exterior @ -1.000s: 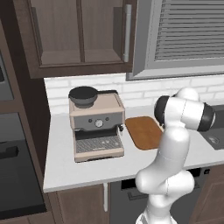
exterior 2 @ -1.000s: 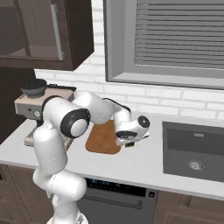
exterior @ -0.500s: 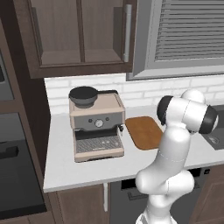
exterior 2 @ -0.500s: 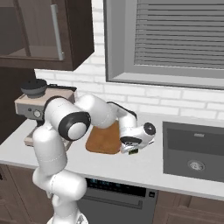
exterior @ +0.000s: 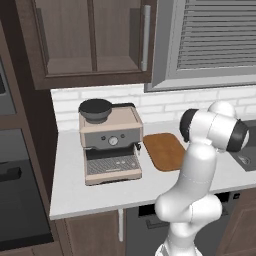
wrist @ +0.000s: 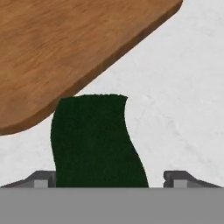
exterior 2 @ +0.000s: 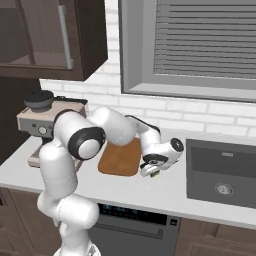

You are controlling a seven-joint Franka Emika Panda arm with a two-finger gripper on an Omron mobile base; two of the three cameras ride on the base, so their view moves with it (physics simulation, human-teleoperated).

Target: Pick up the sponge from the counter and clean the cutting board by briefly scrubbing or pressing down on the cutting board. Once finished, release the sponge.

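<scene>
Hand view: the pincer (wrist: 109, 181) is seen with its fingers spread wide apart, the dark green sponge (wrist: 94, 140) lying unclamped between them on the counter (wrist: 183, 100), just beside the cutting board (wrist: 65, 48) edge.

counter (exterior: 100, 192): light grey; on it: coffee machine (exterior: 110, 142); cutting board (exterior: 164, 151); sponge (wrist: 94, 140)

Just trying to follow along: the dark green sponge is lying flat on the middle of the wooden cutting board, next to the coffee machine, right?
Not quite. In the hand view the sponge is off the middle of the cutting board: it sits at the board's edge near a rounded corner, mostly over the light counter. The board does lie next to the coffee machine, as the left base view shows.
</scene>
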